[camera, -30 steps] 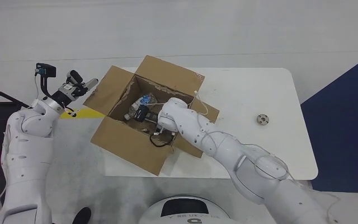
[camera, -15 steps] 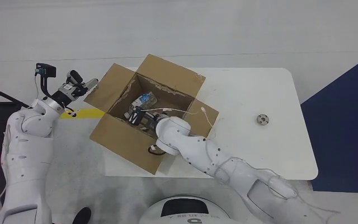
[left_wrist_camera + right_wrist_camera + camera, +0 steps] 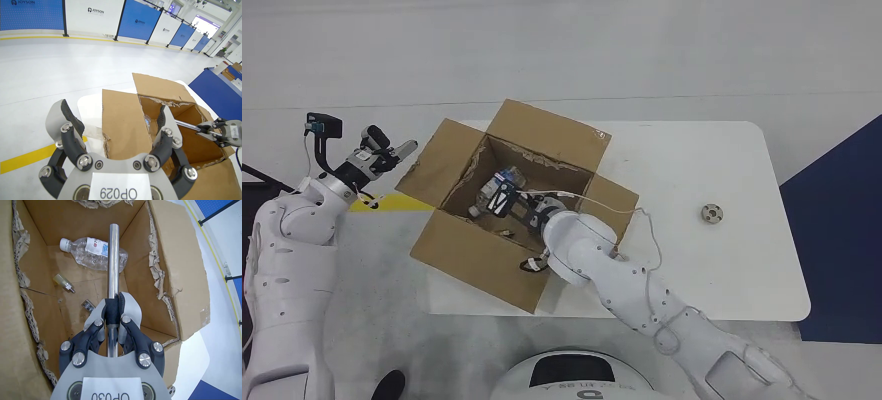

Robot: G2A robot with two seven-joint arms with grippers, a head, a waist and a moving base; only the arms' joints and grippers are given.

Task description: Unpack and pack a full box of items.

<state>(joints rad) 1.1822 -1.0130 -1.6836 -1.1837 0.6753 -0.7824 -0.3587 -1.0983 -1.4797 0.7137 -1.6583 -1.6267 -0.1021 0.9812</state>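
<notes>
The cardboard box point(image 3: 467, 255) stands open on the left part of the white bench point(image 3: 722, 260), all its flaps folded outward and its inner edges torn and ragged. On its floor lie a crumpled clear plastic bottle point(image 3: 90, 255) with a white cap near the far wall, a small yellowish cylinder point(image 3: 61, 280) with a metal stub, and a small metal bracket point(image 3: 87, 305) with holes.

The right end effector point(image 3: 113, 303) sits over the box's opening, its fingers clamped on a shiny steel rod point(image 3: 113, 262). The rod points toward a far corner and crosses over the bottle; whether it touches the bottle cannot be told. The left end effector point(image 3: 114, 108) hovers beyond the bench's left edge, just beside the box's left flap, fingers spread wide and holding nothing.

The rod's rear end runs out of sight behind the right end effector's palm, which also hides the nearest stretch of the box floor and one end of the bracket. From above, the right arm covers much of the box's inside.

The left flap reaches out past the bench's left edge. The bench to the right of the box lies open, with a small round metal part point(image 3: 709, 212) well apart from the box.
</notes>
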